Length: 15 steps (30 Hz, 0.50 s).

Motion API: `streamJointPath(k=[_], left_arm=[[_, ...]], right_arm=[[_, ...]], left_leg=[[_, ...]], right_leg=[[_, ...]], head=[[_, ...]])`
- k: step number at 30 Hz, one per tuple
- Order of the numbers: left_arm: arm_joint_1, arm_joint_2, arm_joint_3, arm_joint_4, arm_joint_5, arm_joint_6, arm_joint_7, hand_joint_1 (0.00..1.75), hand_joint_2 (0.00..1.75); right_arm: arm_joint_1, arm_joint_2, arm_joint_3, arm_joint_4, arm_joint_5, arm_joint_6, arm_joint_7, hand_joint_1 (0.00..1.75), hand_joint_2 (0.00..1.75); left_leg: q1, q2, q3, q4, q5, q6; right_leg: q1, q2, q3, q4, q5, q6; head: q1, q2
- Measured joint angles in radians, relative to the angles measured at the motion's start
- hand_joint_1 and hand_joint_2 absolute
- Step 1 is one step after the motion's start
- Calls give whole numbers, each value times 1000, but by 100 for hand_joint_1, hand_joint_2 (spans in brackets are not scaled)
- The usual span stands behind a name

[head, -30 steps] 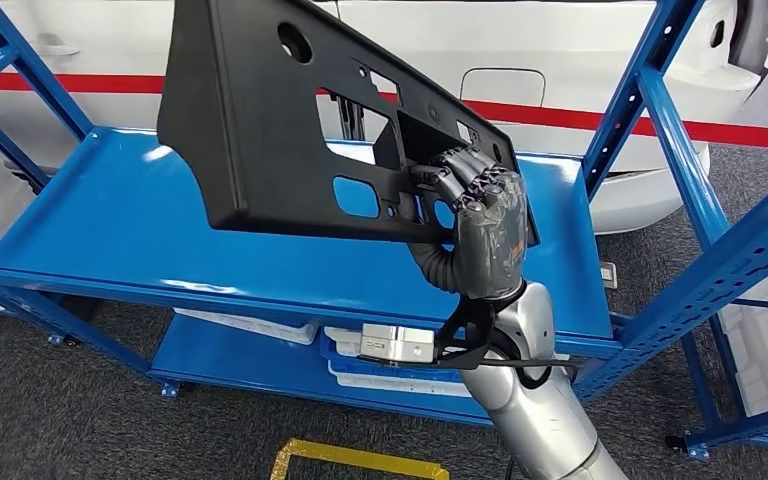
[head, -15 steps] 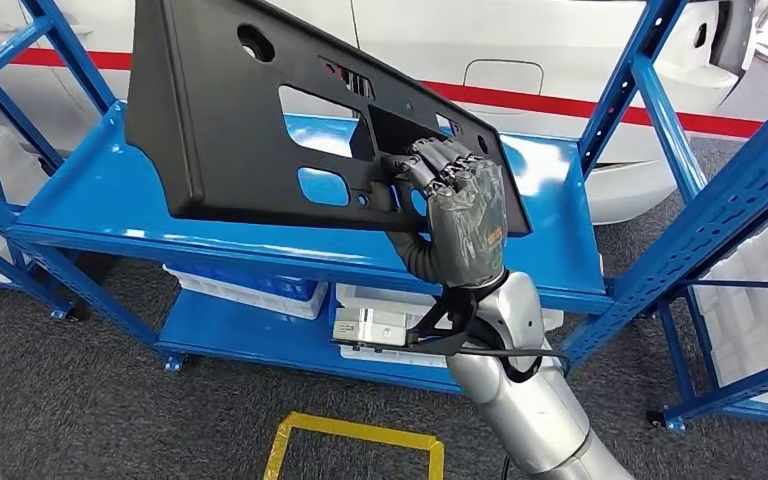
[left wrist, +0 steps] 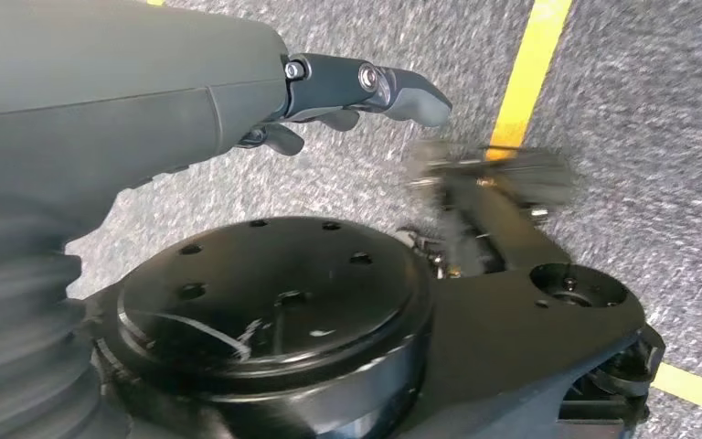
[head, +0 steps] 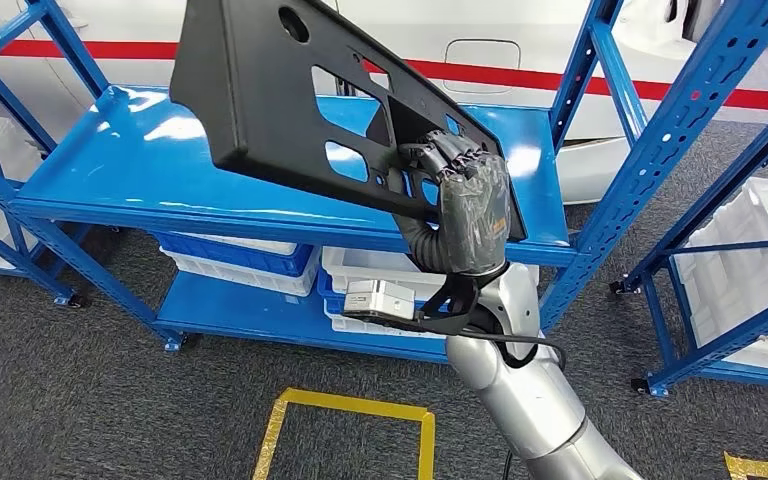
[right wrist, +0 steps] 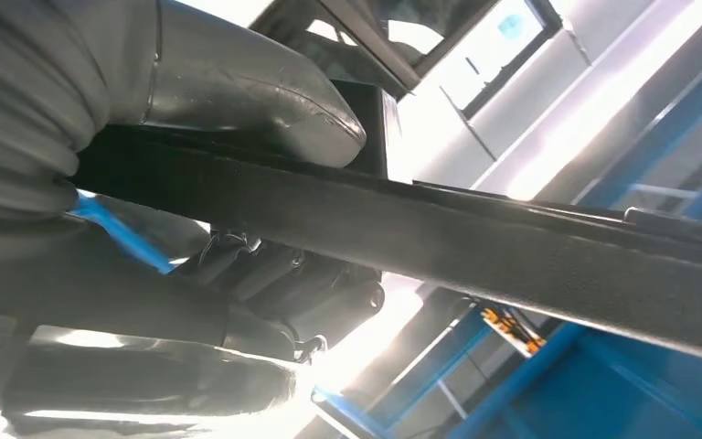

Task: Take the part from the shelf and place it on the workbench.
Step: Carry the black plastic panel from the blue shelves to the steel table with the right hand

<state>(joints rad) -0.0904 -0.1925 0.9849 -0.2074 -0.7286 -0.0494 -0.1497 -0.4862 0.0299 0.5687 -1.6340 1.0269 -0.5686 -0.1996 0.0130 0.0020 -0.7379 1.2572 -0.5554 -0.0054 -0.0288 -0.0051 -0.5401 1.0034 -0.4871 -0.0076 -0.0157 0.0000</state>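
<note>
Right robot hand [head: 470, 205] grips our black part [head: 290, 100] by its lower edge, tilted, above the blue shelf [head: 110, 170]; left robot hand [left wrist: 356, 87] hangs empty, fingers apart

This is an industrial workshop, most likely a car assembly or parts area. Blue steel shelving racks [head: 290, 215] with perforated uprights stand on a grey carpet-like floor [head: 80, 400] marked with yellow tape lines [head: 350, 405]. White and blue plastic bins [head: 235, 262] sit on the lower shelf (more white bins sit in the rack at the right). Behind the racks is a white car body [head: 480, 40] with a fuel-filler flap and a red tape stretched in front of it.
</note>
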Motion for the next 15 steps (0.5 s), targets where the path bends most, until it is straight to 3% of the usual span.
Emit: streamJointPath(k=[1, 2, 4, 6, 7, 9, 11, 13, 15], left_arm=[[0, 0, -1, 0, -6, -1, -2, 0, 175], [0, 0, -4, 0, -11, -2, -2, 0, 175], [0, 0, -12, 0, -24, -4, 0, 0, 175], [0, 1, -21, 0, -36, -8, 3, 0, 175], [0, 1, -24, 0, -42, -10, 5, 0, 175], [1, 1, -31, 0, -52, -12, 7, 0, 175], [1, 1, -38, 0, -56, -13, 7, 0, 175], [1, 0, -43, 0, -57, -13, 8, 0, 175], [1, 0, -47, 0, -62, -14, 8, 0, 175]], right_arm=[[9, -3, -5, -1, 1, -4, 0, 175, 175], [19, -6, -11, -3, 1, -7, 0, 175, 175], [38, -11, -23, -14, 0, -12, 1, 175, 175], [56, -15, -36, -37, -8, -15, 2, 175, 175], [64, -16, -43, -50, -13, -16, 3, 175, 175], [83, -20, -54, -75, -23, -16, 4, 175, 175], [100, -25, -63, -94, -28, -14, 5, 175, 175], [111, -31, -71, -108, -29, -12, 5, 175, 175], [123, -36, -79, -121, -35, -5, 4, 175, 175]], left_leg=[[3, 0, 3, 36, -7, -3], [6, 0, 24, 36, 6, -5], [13, -1, 113, -68, 52, -4], [11, -8, 203, -203, 62, -1], [8, -11, 225, -241, 57, 2], [0, -13, 227, -261, 57, 11], [-2, -7, 217, -272, 72, 30], [-4, 0, 198, -278, 90, 53], [-13, 2, 173, -277, 109, 65]], right_leg=[[0, 0, -10, 1, 8, 2], [-1, 0, -20, 1, 16, 5], [-3, 2, -35, 2, 29, 13], [-1, 3, -45, 2, 41, 27], [-1, 3, -49, 1, 48, 37], [-2, 2, -55, -4, 62, 58], [-1, 2, -69, 9, 50, 65], [2, 2, -105, 93, -22, 50], [5, 3, -147, 232, -100, 36]], head=[[0, 0], [0, 0], [-1, 0], [0, 0], [1, 0], [2, 0], [3, 0], [7, 0], [10, 0]])
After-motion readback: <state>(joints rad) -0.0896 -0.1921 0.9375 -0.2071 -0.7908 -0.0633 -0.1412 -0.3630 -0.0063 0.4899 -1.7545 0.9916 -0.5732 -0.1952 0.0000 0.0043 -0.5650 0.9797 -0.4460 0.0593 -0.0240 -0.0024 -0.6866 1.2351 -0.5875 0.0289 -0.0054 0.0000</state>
